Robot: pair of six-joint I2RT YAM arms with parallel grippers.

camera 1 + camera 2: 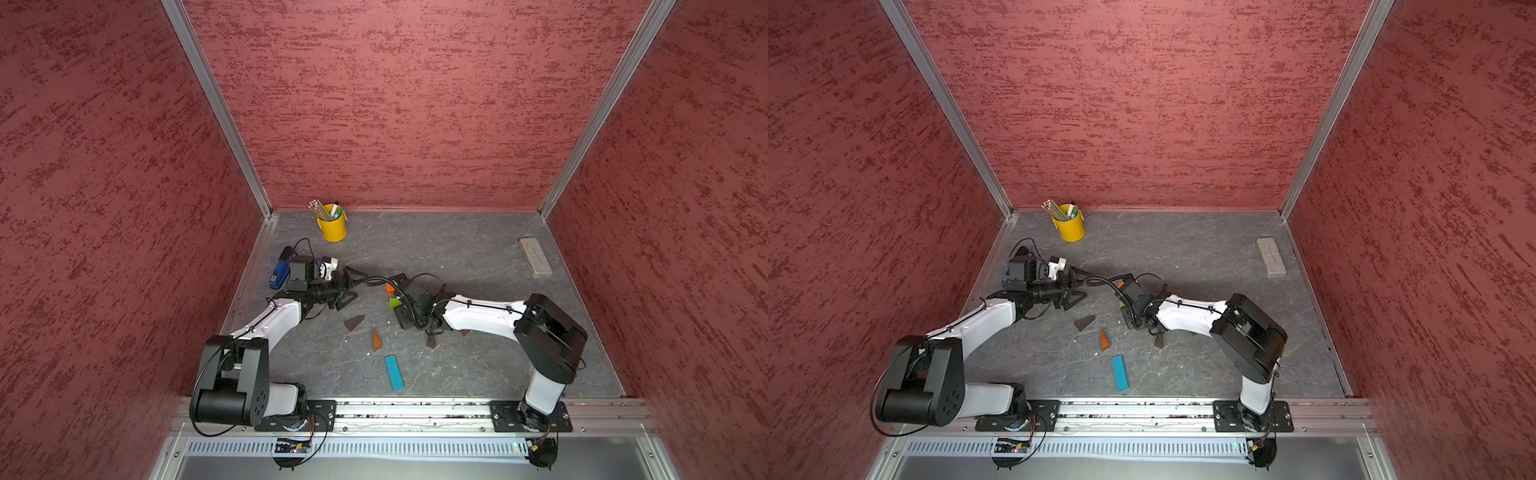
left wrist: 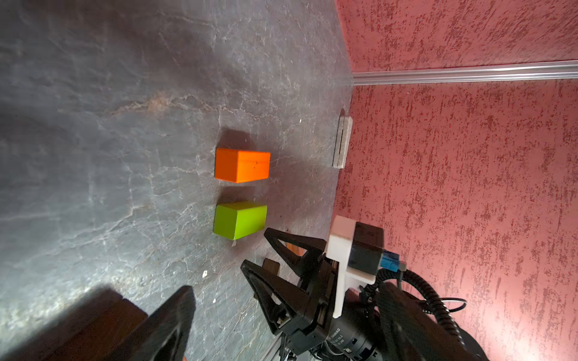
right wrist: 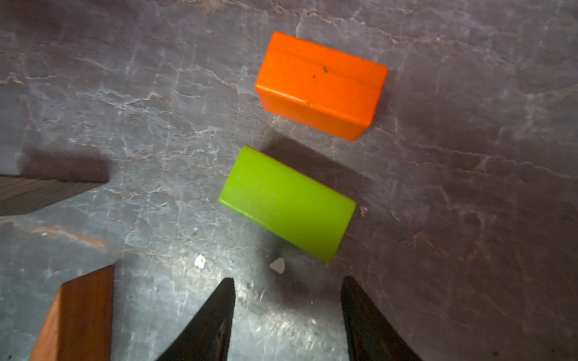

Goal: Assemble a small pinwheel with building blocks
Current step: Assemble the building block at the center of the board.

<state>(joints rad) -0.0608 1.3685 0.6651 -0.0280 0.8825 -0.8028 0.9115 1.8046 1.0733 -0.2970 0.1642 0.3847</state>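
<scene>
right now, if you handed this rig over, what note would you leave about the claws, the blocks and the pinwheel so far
Left claw: open, empty, pointing toward the centre blocks.
Right claw: open, empty, just short of the green block.
Orange block and green block lie side by side, a gap between them.
Dark wedge and reddish wedge lie loose nearer the front; third wedge and fourth wedge peek from under the right arm; blue bar lies alone at the front.
Done: nothing joined. Left: close the centre, add four blades and the stem.

Glossy orange block [image 3: 319,84]; smooth green block [image 3: 287,203] (painted); grained-wood brown wedge [image 3: 78,315].
</scene>
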